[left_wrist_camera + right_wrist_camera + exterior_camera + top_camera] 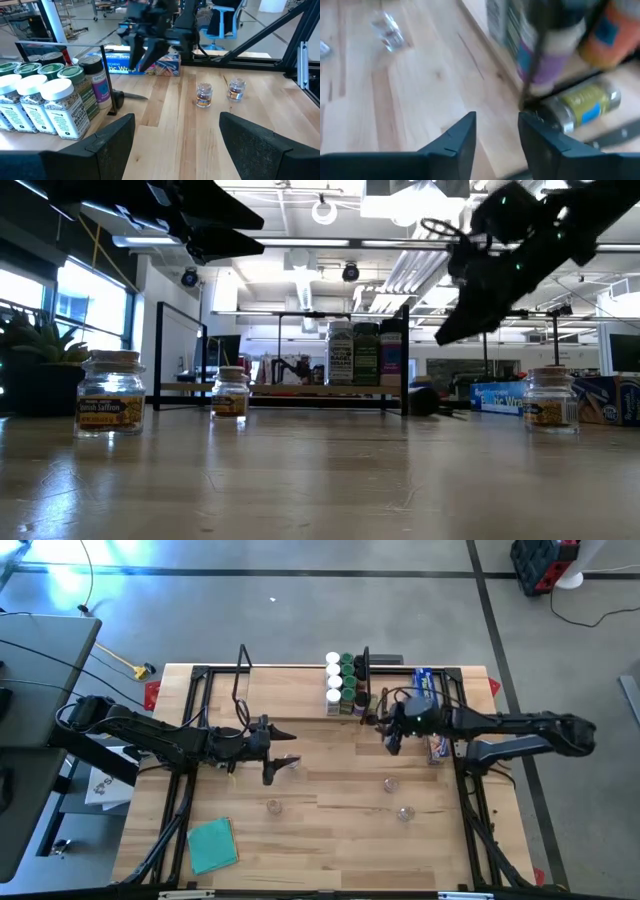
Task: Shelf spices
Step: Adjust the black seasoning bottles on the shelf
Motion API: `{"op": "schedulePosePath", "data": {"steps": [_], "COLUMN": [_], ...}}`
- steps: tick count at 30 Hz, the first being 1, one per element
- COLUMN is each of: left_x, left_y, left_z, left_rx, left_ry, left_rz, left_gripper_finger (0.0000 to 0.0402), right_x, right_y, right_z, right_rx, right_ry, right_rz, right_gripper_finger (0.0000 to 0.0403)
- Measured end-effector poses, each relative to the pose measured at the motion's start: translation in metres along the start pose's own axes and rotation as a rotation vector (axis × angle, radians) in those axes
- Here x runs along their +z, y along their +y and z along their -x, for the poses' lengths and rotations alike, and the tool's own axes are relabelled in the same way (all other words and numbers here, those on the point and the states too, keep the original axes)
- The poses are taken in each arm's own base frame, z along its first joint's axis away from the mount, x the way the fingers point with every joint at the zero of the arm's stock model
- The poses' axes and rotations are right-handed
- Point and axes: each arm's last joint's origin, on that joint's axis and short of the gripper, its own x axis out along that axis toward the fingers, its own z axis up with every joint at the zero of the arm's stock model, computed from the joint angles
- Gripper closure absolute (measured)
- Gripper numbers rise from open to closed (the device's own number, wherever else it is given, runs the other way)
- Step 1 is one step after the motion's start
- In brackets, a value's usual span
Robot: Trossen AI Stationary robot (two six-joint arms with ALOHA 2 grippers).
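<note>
**Right hand beside the shelf, loose jars in front of it**

The shelf (300,700) stood at the far side of the tabletop (330,840), with a cluster of spices (342,682) packed upright at its right end, white lids to the left of green. The right hand (392,737) hovered just off that end, its fingers a little apart and holding nothing; in its wrist view a yellow-labelled jar (585,107) lay on its side at the foot of the standing jars, long axis running along the shelf edge, just beyond the fingertips.

Four small jars remained on the open tabletop: two (389,784) (405,812) lay toward the near edge from the right hand, and two sat nearer the left hand (281,766). The left hand hung over the tabletop's middle, fingers wide apart and empty.

Judging by position, the right arm was closer to the first pair of jars, which stood upright, but a grasp at the fallen jar by the shelf would likely come next. A green cloth (212,844) lay near the front left corner.
</note>
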Motion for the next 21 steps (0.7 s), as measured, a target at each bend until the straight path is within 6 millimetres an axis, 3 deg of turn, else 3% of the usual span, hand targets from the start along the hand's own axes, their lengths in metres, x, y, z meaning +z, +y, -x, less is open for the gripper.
{"op": "schedulePosePath", "data": {"steps": [6,11,17,21], "left_x": [0.0,0.0,0.0,0.0], "left_y": [0.0,0.0,0.0,0.0], "left_z": [0.0,0.0,0.0,0.0], "left_rx": [0.001,0.003,0.002,0.002], "left_ry": [0.0,-0.001,0.0,0.001], "left_rz": [0.006,0.007,0.009,0.008], "left_gripper_finger": [0.0117,0.0117,0.0117,0.0117], "right_x": [0.018,0.04,0.067,0.076], "right_y": [0.045,0.073,0.083,0.092], "right_z": [0.008,0.008,0.003,-0.009], "right_rx": [-0.116,-0.22,-0.285,-0.297], "right_ry": [-0.136,-0.145,0.058,0.098], "right_rz": [0.125,0.25,0.295,0.318], "right_gripper_finger": [0.033,0.0395,0.038,0.038]}}
